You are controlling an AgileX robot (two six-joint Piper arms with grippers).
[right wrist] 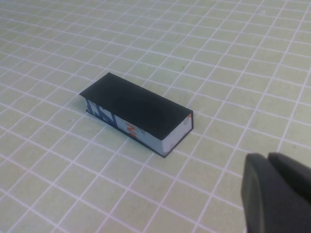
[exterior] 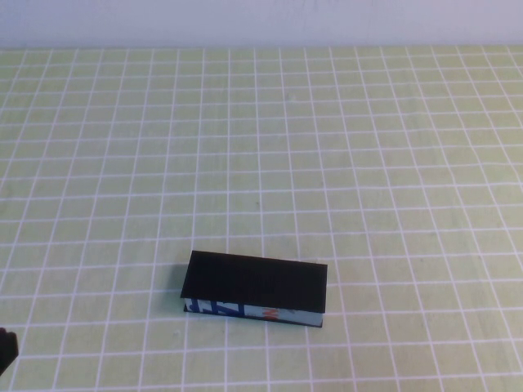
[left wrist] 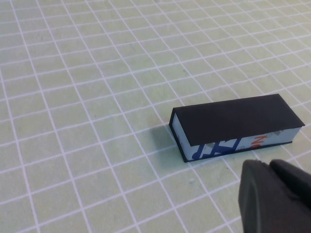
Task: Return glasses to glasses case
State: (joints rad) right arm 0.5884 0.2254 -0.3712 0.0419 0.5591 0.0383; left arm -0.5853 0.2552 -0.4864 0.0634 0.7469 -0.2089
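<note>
While the glasses case lies closed on the green grid cloth in the high view, the left gripper and right gripper each hover near it, fingers together and empty, glasses unseen.

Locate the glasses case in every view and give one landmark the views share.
High view: glasses case lies closed, lower centre.
Left wrist view: right of centre, beyond the left gripper.
Right wrist view: centre, beyond the right gripper.
Shared landmark: its blue-and-orange printed edge.
</note>
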